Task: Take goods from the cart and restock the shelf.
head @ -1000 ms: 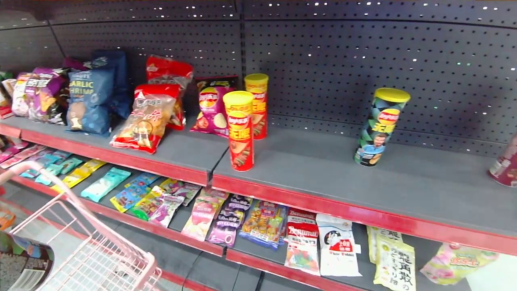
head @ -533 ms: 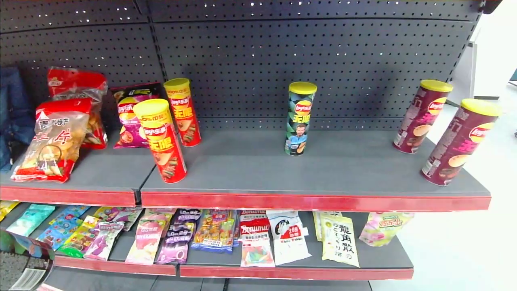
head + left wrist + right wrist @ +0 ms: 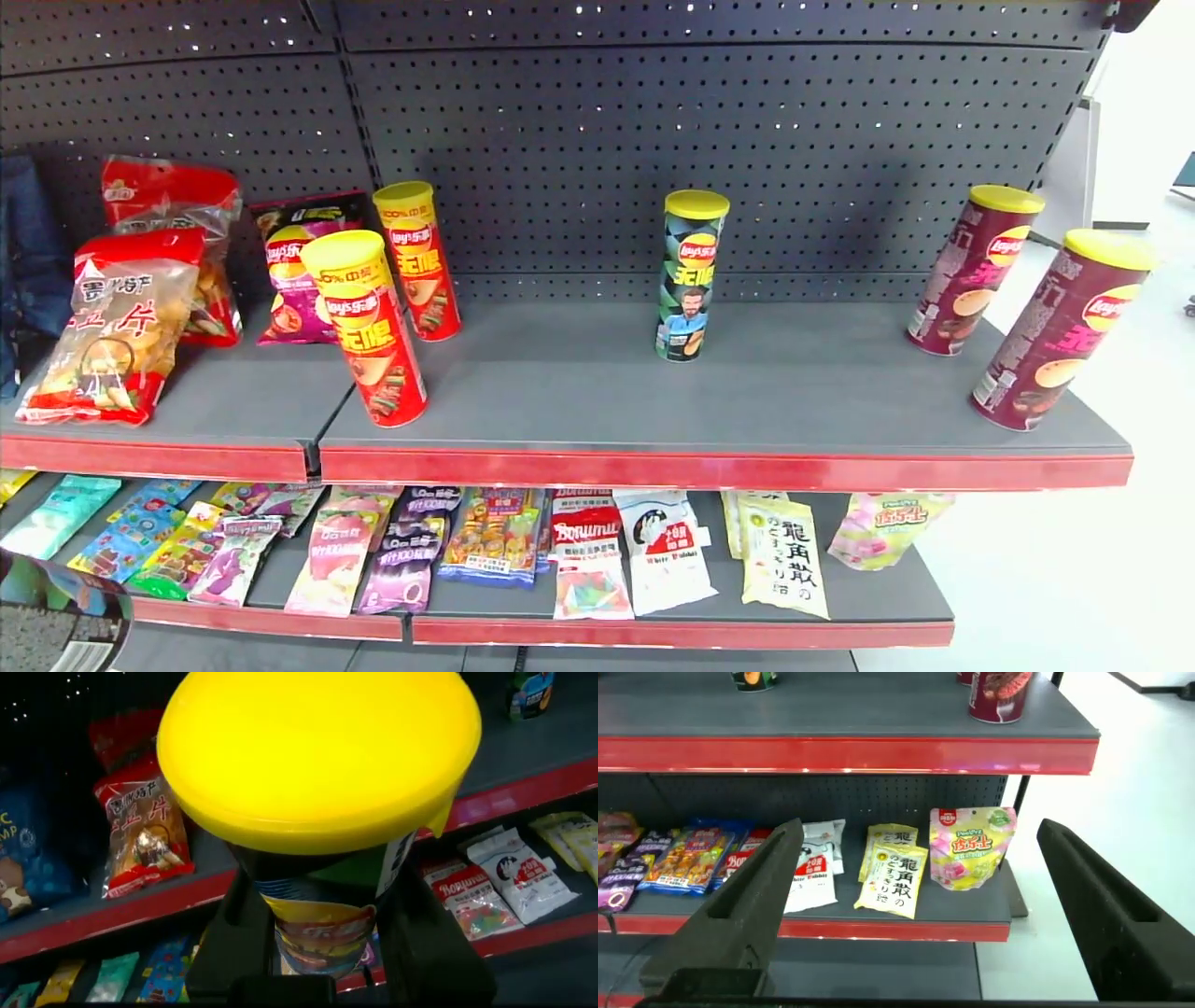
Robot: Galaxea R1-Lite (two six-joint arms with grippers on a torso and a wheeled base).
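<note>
Five cans stand on the grey upper shelf [image 3: 794,401]: two red cans [image 3: 373,331] left, a green can [image 3: 689,275] mid, two maroon cans [image 3: 1060,331] right. Bags [image 3: 103,336] sit far left, packets [image 3: 588,551] on the lower shelf [image 3: 878,597]. Dark pegboard [image 3: 747,140] stands behind, pale floor [image 3: 1055,579] to the right.

The left gripper [image 3: 327,943] pinches a yellow-lidded can [image 3: 318,756], near and low at left. The right gripper [image 3: 924,905] has its jaws spread wide before the lower shelf.

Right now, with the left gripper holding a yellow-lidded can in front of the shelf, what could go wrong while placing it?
1. The front red can stands near the front edge of the shelf; the left gripper, coming in from that side, could knock it off.
2. The held can is tall and narrow; set down tilted beside the green can, it may topple both.
</note>
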